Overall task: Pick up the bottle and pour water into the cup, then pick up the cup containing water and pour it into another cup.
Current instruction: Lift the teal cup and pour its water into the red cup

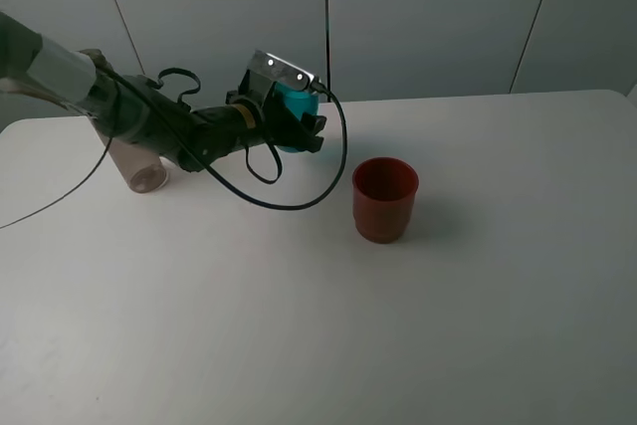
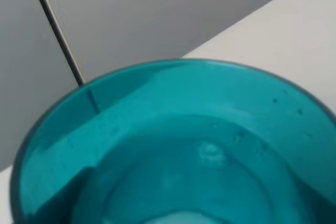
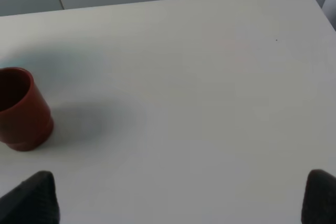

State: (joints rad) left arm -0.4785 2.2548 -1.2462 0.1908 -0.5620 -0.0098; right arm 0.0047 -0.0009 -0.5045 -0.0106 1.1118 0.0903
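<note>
The teal cup [image 2: 157, 93] has water in it, so I judge the bottle pour done. The bottle [image 1: 139, 161] stands at the worktop's [image 1: 299, 325] left. My left pincer [image 1: 294, 131] grips the cup upright, left of the red cup [image 1: 385, 198], and that pour remains. The left arm reaches low across. The right pincer [image 3: 176, 198] gapes wide.

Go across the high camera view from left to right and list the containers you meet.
bottle → teal cup → dark red cup
</note>
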